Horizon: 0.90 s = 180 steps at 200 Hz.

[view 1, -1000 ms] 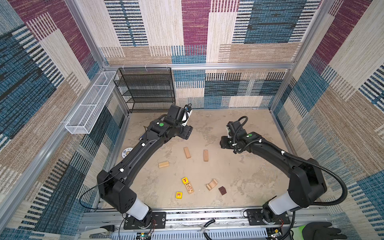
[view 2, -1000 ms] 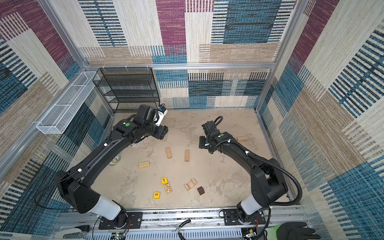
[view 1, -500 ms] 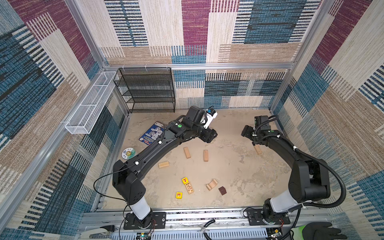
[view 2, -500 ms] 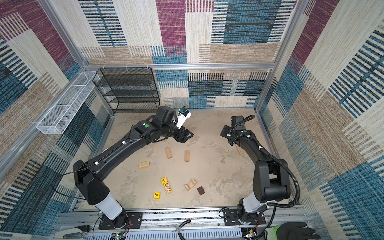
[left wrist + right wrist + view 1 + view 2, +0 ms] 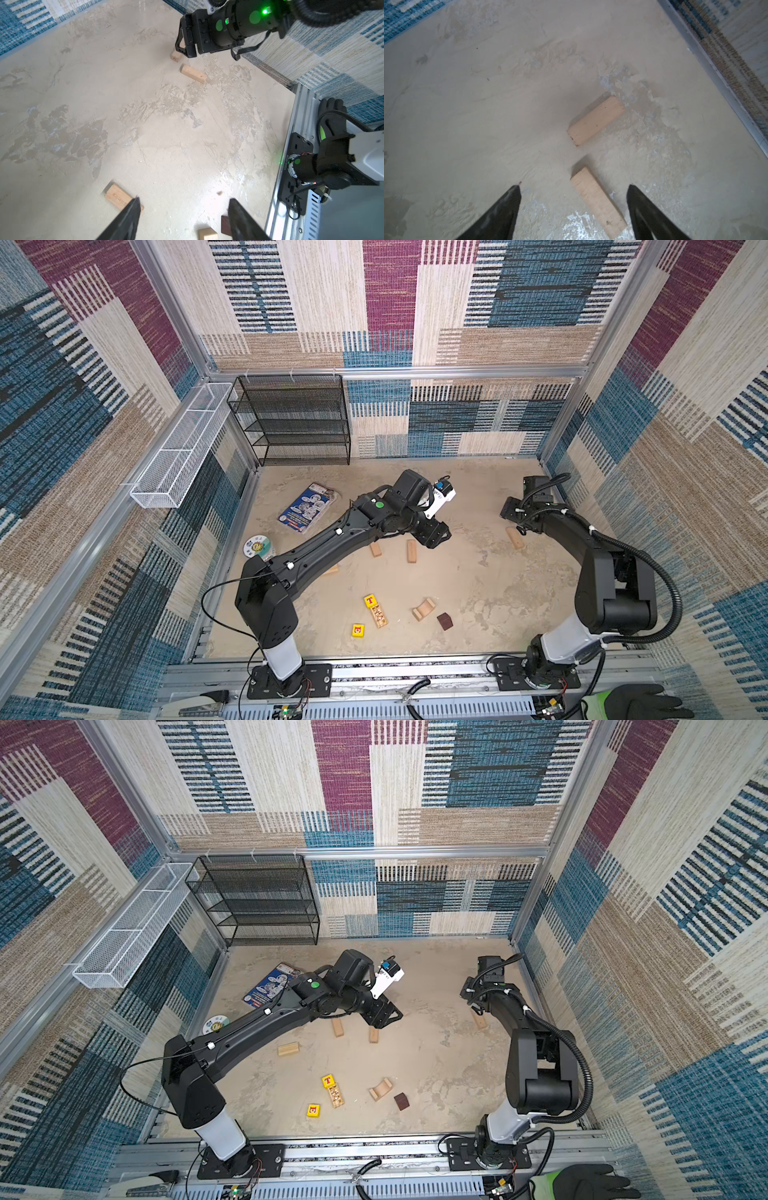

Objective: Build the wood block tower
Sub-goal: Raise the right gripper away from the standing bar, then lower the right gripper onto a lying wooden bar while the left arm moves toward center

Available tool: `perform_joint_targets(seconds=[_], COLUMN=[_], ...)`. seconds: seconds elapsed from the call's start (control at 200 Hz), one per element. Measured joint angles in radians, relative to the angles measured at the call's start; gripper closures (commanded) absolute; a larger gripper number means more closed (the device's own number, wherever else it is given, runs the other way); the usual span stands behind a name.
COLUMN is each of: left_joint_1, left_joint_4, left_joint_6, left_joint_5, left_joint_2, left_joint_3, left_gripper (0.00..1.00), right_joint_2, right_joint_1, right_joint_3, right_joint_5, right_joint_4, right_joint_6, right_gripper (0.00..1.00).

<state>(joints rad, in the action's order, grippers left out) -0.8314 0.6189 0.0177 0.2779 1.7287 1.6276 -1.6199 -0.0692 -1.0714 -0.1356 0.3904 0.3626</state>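
Loose wood blocks lie on the table. In both top views my left gripper (image 5: 434, 537) (image 5: 380, 1017) hangs open and empty over one end of a pale bar (image 5: 411, 551); a second bar (image 5: 375, 549) lies beside it. My right gripper (image 5: 514, 524) is open near the right wall. In the right wrist view a pale bar (image 5: 598, 203) lies flat between its spread fingers (image 5: 510, 203), with another bar (image 5: 596, 120) just beyond. At the front lie a yellow T cube (image 5: 370, 600), a printed bar (image 5: 379, 615), a yellow cube (image 5: 358, 630), an arch (image 5: 424, 609) and a dark brown cube (image 5: 444, 621).
A blue printed packet (image 5: 308, 508) and a round white disc (image 5: 257, 546) lie at the left. A black wire shelf (image 5: 297, 420) stands at the back left, and a white wire basket (image 5: 183, 448) hangs on the left wall. A work glove (image 5: 636, 701) rests at the front right rail.
My left arm has swung from the back left to the middle, uncovering the blue packet. My right gripper has moved from the middle to the right wall and its jaws stand wider.
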Motion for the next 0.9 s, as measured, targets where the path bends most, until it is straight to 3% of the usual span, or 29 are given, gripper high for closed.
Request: perform_joint_targets(seconds=[0.371,0.721,0.902], left_joint_1=[-0.081,-0.102,-0.104], left_joint_4=[0.053,0.071,0.074], left_joint_6=[0.077,0.093,0.085], left_joint_5=[-0.115,-0.207,-0.248], left_joint_2=[0.000,0.018,0.048], left_joint_3=[0.007,0.022,0.036], left_gripper=[0.28,0.27,0.27], right_joint_2=[-0.043,-0.097,-0.122], right_joint_1=[-0.005,-0.012,-0.018], right_joint_3=[-0.008,-0.021,-0.057], right_joint_5=[0.031,0.031,0.026], right_joint_4=[0.004,-0.002,-0.039], right_joint_6=[0.035,0.036,-0.056], right_gripper=[0.17,0.18,0.17])
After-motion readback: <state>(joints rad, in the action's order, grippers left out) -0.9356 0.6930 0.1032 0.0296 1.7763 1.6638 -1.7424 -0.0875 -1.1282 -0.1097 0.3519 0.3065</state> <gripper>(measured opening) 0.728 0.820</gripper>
